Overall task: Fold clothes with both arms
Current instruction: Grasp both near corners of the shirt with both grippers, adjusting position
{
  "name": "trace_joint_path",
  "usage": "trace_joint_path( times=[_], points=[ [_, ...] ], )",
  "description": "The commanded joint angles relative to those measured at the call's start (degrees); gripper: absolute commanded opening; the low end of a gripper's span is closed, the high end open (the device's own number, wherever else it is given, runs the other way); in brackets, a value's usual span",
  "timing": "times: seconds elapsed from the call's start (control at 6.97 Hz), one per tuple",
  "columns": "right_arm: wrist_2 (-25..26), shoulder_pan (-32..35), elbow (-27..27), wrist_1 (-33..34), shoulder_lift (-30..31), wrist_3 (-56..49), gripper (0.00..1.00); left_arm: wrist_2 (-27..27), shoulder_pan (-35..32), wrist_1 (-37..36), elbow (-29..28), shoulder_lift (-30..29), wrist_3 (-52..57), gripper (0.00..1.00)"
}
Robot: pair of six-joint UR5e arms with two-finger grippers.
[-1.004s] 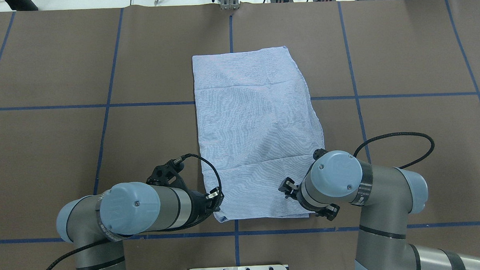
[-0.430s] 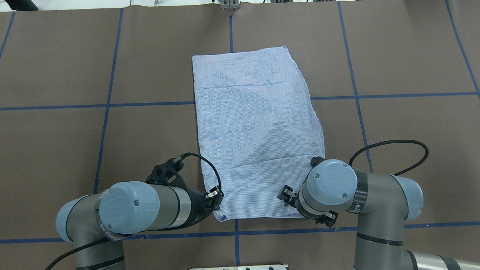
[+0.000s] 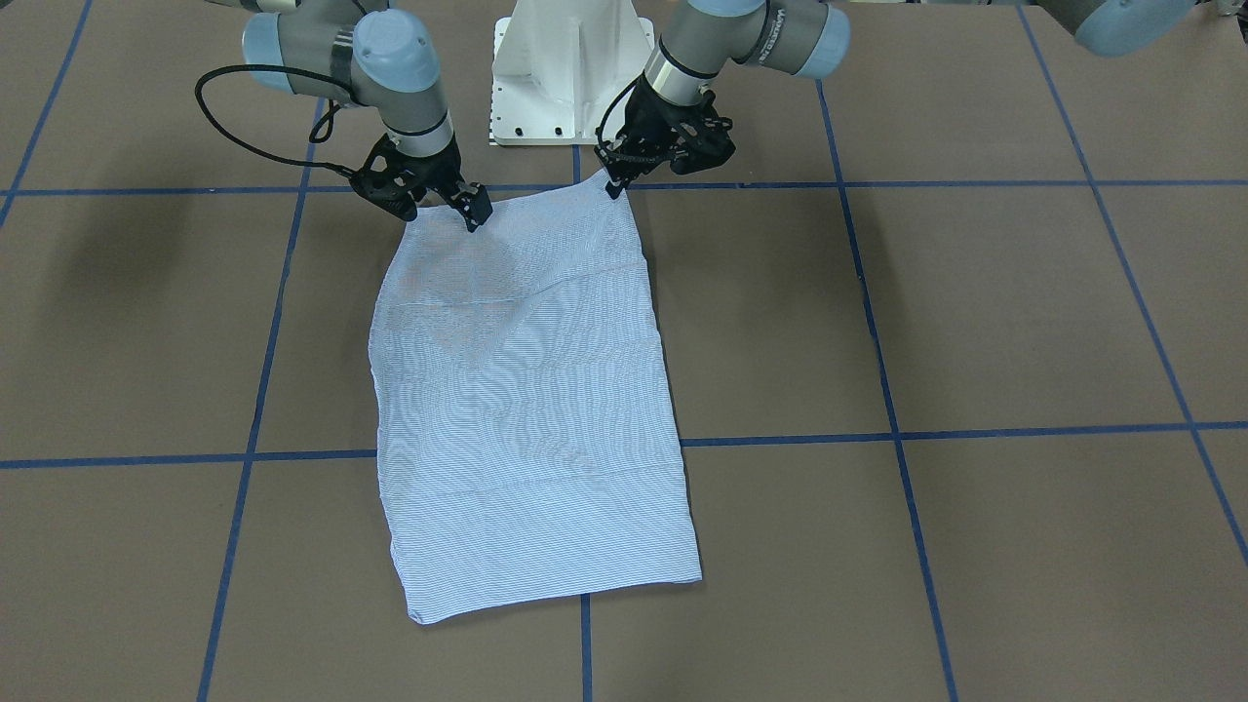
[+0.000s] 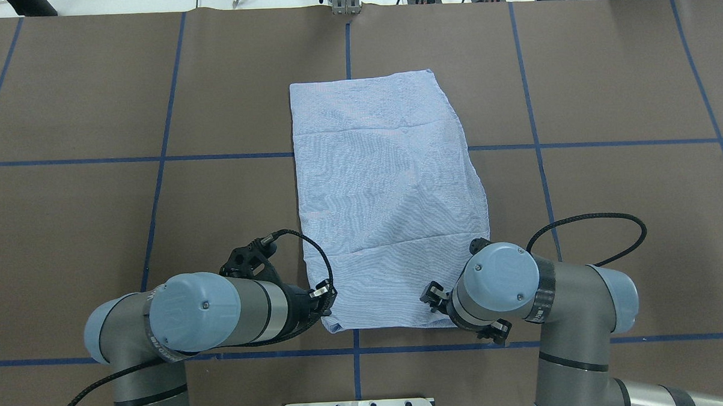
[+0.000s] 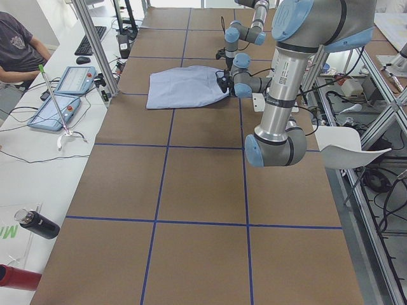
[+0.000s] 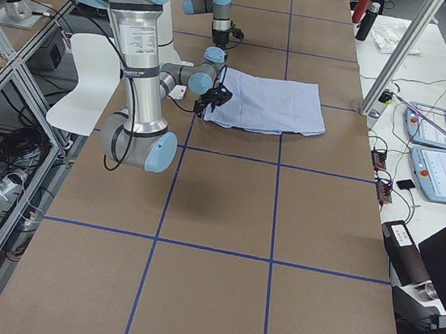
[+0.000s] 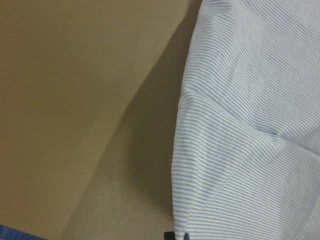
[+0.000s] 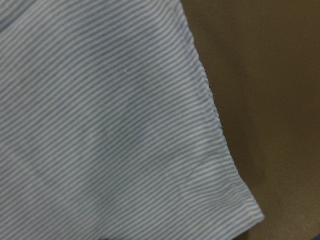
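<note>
The left gripper (image 3: pixel 614 185) is set at one near corner of the shirt (image 3: pixel 526 390) and the right gripper (image 3: pixel 470 210) at the other, its fingertips just inside the side edge. The left is closed on cloth, while the right is still open at its corner. The shirt is laid flat as a long panel with no sleeves or collar showing. Its near edge runs between the two grippers and its length reaches away from them. The chief risk is judged to lie at the fingertips: if only the top layer is pinched, the lower layers would be left behind and the panel peeled open rather than folded. A corner caught too close to its edge could also be pulled free once lifted. Between the grippers, sag or a diagonal crease would be produced if one is raised ahead of the other. Beyond the right gripper the side edge is bowed outward, so the edges may not be matched when the near end is carried over. Farthest from both grippers, the free end could be dragged along the table if the cloth is pulled rather than lifted.
</note>
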State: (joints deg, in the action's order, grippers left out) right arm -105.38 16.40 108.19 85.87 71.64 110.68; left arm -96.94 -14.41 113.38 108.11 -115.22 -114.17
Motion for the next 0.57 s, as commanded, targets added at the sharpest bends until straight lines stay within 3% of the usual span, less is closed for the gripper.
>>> trace_joint_path(
  times=[0.0,0.29,0.43],
  points=[
    [0.00,-0.22,-0.09,0.09,0.08,0.06,0.99,0.00,0.00,0.00,0.00,0.00,0.00,0.00],
    [-0.35,-0.22,0.26,0.09,-0.44,1.11,0.69,0.09,0.00,0.00,-0.09,0.00,0.00,0.00],
    [-0.35,-0.22,0.26,0.18,-0.45,1.11,0.62,0.09,0.00,0.00,-0.09,0.00,0.09,0.00]
  ],
)
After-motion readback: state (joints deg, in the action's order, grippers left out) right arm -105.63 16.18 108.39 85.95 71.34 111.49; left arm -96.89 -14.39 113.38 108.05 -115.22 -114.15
